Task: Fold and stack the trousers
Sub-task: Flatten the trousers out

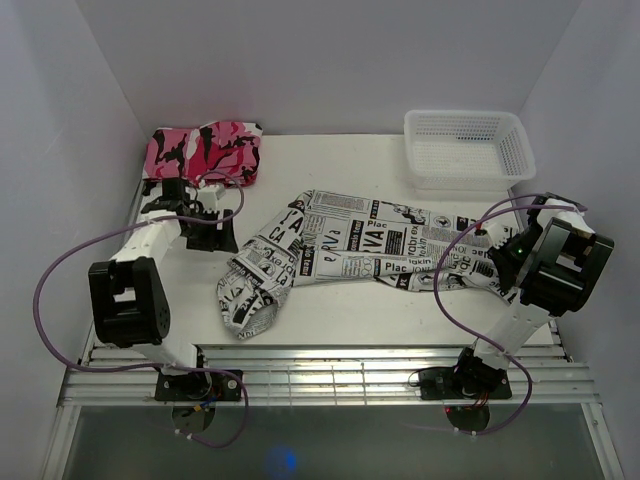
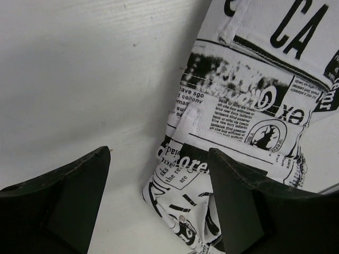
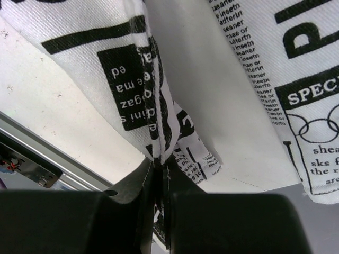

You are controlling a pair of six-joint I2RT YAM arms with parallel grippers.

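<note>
The newspaper-print trousers (image 1: 350,250) are being laid out lengthwise across the counter (image 1: 340,325). An edge at their right end is being pinched tight in the right pincer (image 3: 159,172), while the left pincer (image 2: 159,159) is starting to close at the crumpled left end. The first fold is judged to be in preparation; a grip on that crumpled end is being called for next.

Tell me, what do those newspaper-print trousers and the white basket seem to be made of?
The trousers look like woven cloth, probably cotton twill. Fine diagonal ribs, stitched seams and soft folds show close up, and the finish is matte. The basket looks like moulded white plastic, with stiff mesh walls and a smooth rim, though it is seen only from afar.
</note>
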